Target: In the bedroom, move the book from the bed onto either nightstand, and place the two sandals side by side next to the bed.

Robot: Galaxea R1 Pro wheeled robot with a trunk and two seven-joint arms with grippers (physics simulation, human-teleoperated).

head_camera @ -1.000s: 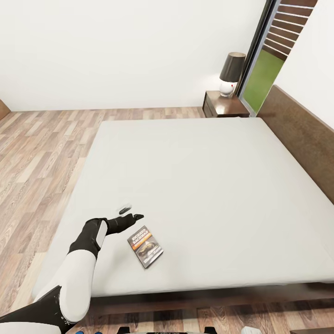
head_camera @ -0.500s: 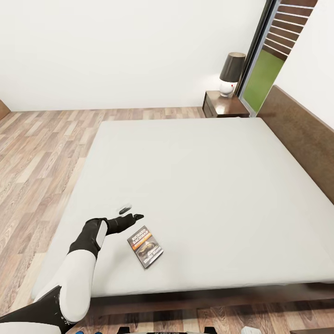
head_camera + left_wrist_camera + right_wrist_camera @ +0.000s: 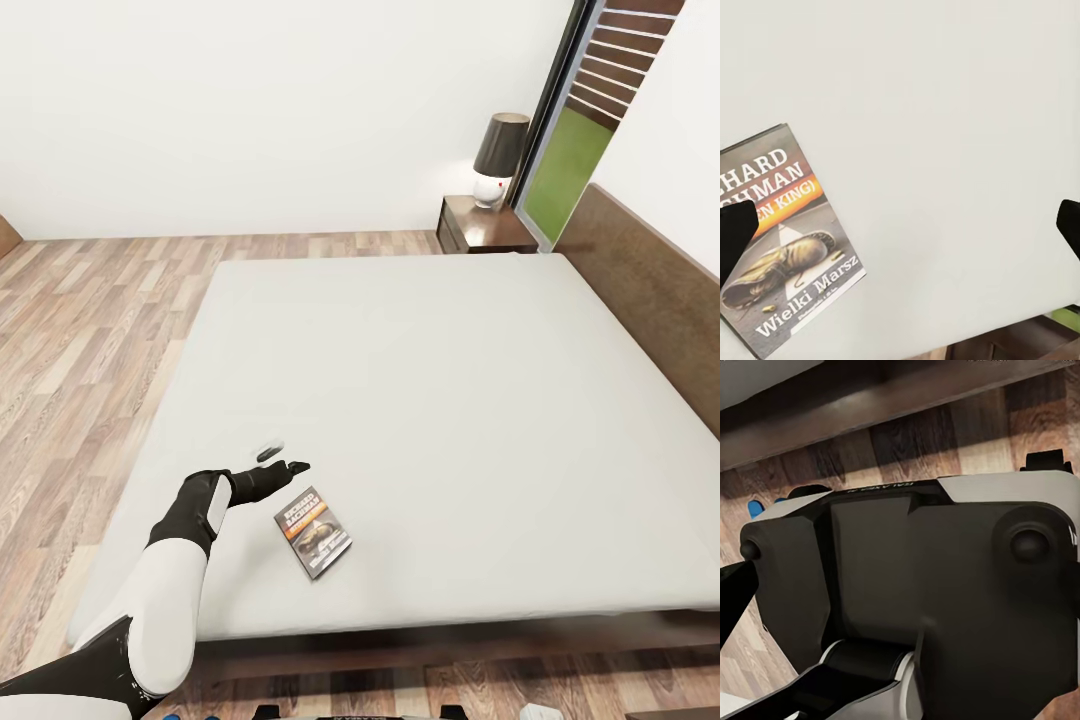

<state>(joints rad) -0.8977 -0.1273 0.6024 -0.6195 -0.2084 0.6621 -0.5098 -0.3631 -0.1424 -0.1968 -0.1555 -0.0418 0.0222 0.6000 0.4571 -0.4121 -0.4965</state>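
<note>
Head view: the left gripper (image 3: 283,460), jaws apart, hovers over the pale grey mattress of the wooden-framed bed (image 3: 430,400); the thin dark paperback book with an orange band (image 3: 313,532) lies at its 5 o'clock. Left wrist view: a black fingertip (image 3: 735,232) hides part of the book's lettering. Right wrist view: the robot's own dark body (image 3: 922,577) blocks the sight; I cannot tell how the right jaws stand.

My arm (image 3: 165,590) is white with a black forearm and black claw (image 3: 283,460). The mattress (image 3: 430,400) is plain pale grey, the frame (image 3: 450,640) dark brown. At the lower middle of the frame, the book (image 3: 313,532) has a dark cover with an orange band and white lettering. The floor (image 3: 80,330) is brown-grey plank, streaked light and dark. The wall (image 3: 280,100) is white. At the upper right, the lamp (image 3: 498,158) has a black shade on a white base, on a dark brown nightstand (image 3: 483,226), beside a green patch (image 3: 565,170).
</note>
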